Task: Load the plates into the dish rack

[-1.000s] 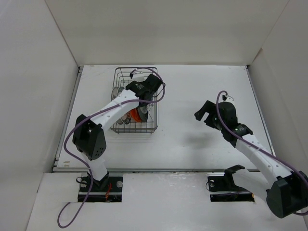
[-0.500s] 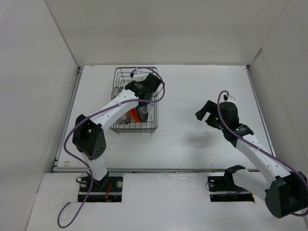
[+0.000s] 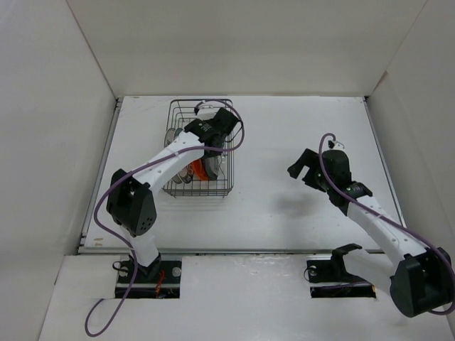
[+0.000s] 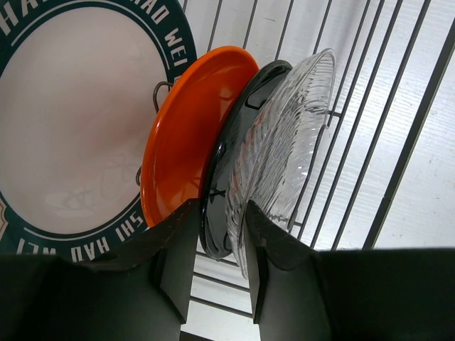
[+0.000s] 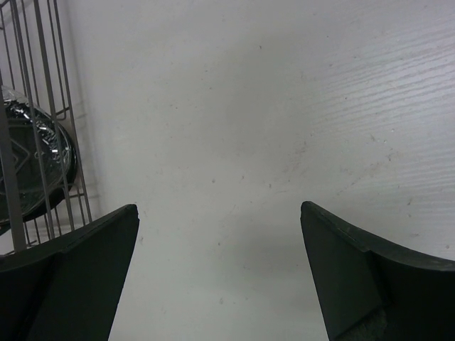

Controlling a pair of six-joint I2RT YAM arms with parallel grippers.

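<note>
The left gripper (image 4: 220,207) is reaching down into the rack (image 3: 201,190), fingers standing narrowly apart astride the lower rims of the black plate (image 4: 249,106) and the glass plate (image 4: 284,135). Whether they are clamping either, I cannot tell. Both plates are leaning on edge beside the orange plate (image 4: 188,135) and the green-rimmed plate (image 4: 71,121). The right gripper (image 5: 219,209) is hovering spread wide over the table (image 3: 284,135), well apart. This is likely a final placement. Next the left fingers need to be widening and lifting straight out without dragging the glass. Since a second ago, both arms are sitting almost unchanged.
</note>
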